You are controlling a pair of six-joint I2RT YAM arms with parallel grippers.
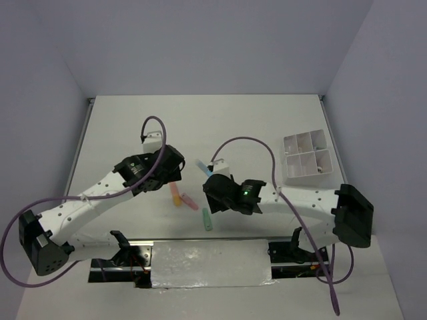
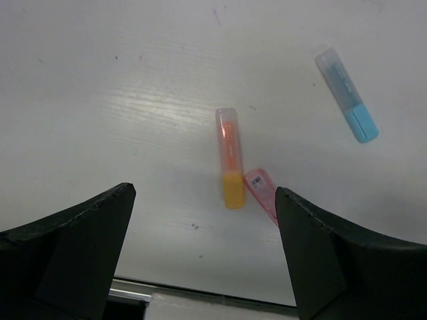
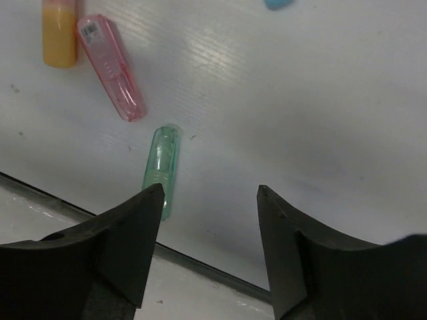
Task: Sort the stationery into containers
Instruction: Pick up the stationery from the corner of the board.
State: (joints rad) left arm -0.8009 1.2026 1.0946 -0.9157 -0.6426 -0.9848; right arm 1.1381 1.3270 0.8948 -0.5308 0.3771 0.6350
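Stationery: stubby markers of smooth translucent plastic, flat on the matte white bench. Orange marker and pink marker side by side, ahead of the gap in the spread, empty left jaws; blue marker farther beyond. Green marker just outside the right jaws, parted, grasping nothing. White compartmented tray well apart.

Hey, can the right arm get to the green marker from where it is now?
Probably yes. The green marker lies bare on the table just beside the right gripper, jaws open, clear of the pink marker, with nothing covering it.
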